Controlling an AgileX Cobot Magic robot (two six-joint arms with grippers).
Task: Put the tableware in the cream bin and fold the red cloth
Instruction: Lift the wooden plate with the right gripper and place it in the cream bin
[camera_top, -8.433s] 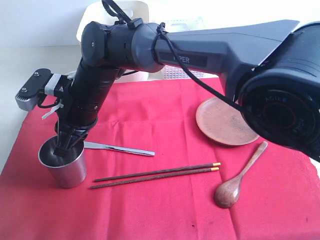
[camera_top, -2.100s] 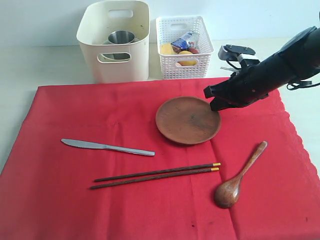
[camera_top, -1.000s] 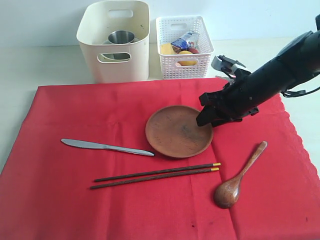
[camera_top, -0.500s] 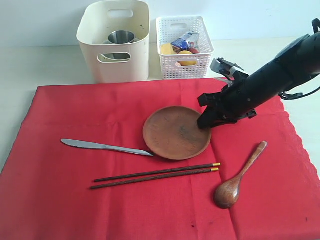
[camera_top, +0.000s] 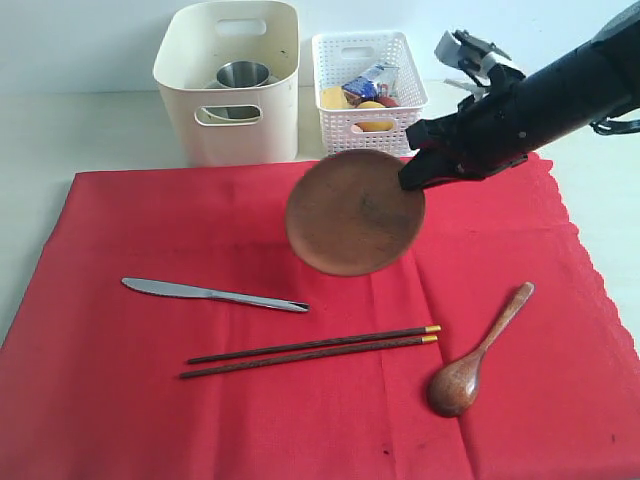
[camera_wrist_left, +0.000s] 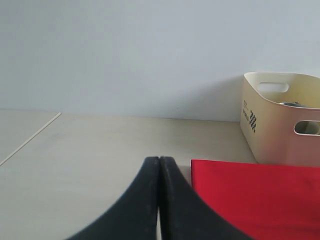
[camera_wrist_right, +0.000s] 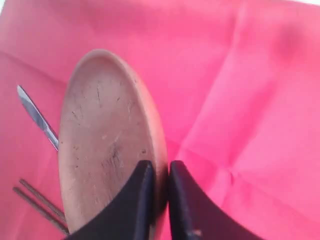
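1. The round brown wooden plate (camera_top: 355, 212) lay flat on the red cloth (camera_top: 150, 230) half a second ago, with the right tool at its rim. Now it hangs in the air above the middle of the cloth, tilted so its face shows and clear of the fabric.
2. The lift appears to have worked. The plate looks ready to be carried to the cream bin (camera_top: 250, 140), which stands on the table (camera_top: 60, 130) just beyond the cloth's far edge.
3. The right tool (camera_top: 408, 180) is closed to a narrow gap on the plate. The right wrist view shows its fingers (camera_wrist_right: 142, 192) pinching the plate (camera_wrist_right: 105, 140) by the rim, one finger on each face.
4. The grip is only on the edge, so the plate may swing or slip if it is moved fast.
5. The left tool (camera_wrist_left: 159, 161) has its fingers pressed together and holds nothing. It hangs over bare table, off a corner of the cloth.
6. The steel cup (camera_top: 243, 74) already sits inside the bin.
7. The steel knife (camera_top: 215, 294), dark chopsticks (camera_top: 310, 350) and brown wooden spoon (camera_top: 480, 350) lie on the cloth exactly where they were before, nearer its front edge.
8. The cloth is spread flat and unfolded, so folding must wait until these things are cleared.
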